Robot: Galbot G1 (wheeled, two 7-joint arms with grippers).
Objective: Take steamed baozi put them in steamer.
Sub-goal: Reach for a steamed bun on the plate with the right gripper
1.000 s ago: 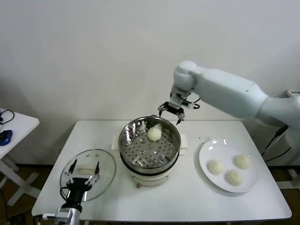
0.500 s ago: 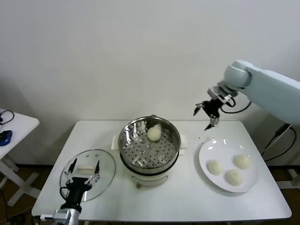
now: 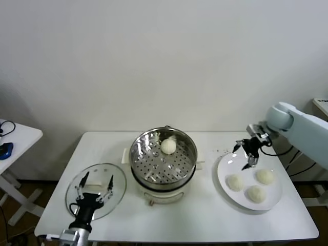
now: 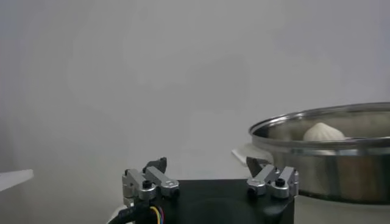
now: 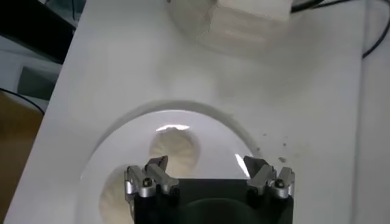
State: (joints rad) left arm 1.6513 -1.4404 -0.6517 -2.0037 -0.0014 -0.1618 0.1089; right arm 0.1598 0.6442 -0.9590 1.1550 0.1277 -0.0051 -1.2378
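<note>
One baozi (image 3: pixel 168 146) lies on the perforated floor of the steel steamer (image 3: pixel 148 164) at the table's middle; it also shows in the left wrist view (image 4: pixel 323 131). Three baozi (image 3: pixel 235 182) (image 3: pixel 265 176) (image 3: pixel 256 193) lie on a white plate (image 3: pixel 224 166) at the right. My right gripper (image 3: pixel 245 154) is open and empty, hovering above the plate's far left rim. In the right wrist view a baozi (image 5: pixel 174 149) lies on the plate just beyond the open gripper (image 5: pixel 208 167). My left gripper (image 3: pixel 95 185) is open and empty over the glass lid.
A round glass lid (image 3: pixel 119 177) lies flat at the front left of the white table (image 3: pixel 205 215). The steamer sits on a white cooker base (image 3: pixel 160 195). A small side table (image 3: pixel 20 136) stands at the far left.
My right gripper has swung from above the steamer's far rim rightward and down to the plate, empty. The baozi in the steamer stays put; the left arm has shifted slightly up and to the right.
</note>
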